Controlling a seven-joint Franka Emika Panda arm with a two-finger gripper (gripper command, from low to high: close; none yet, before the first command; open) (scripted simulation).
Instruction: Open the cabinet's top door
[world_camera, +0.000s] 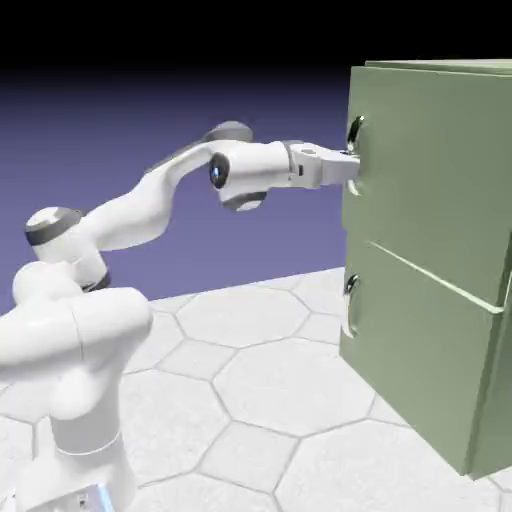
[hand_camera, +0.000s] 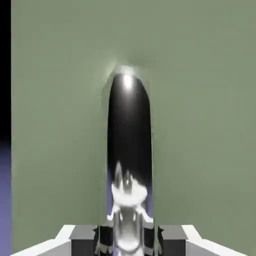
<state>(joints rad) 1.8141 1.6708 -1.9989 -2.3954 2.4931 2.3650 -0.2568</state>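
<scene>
The tool is sitting closed around the handle of the top door, its two grey fingers showing at the bottom edge of the hand view on either side of the shiny curved metal bar, which is running up the middle of that frame. Green door surface is filling nearly all of the hand view, with a thin strip of black and violet down the left edge. In the exterior view the tool is pointing level toward the right, meeting the upper handle at the left edge of the top door, in the upper right of the frame. The white arm is rising from the lower left and stretching across the middle. The cabinet is standing along the right side on the pale hexagon-patterned worktop, and the top door is standing slightly ajar.
</scene>
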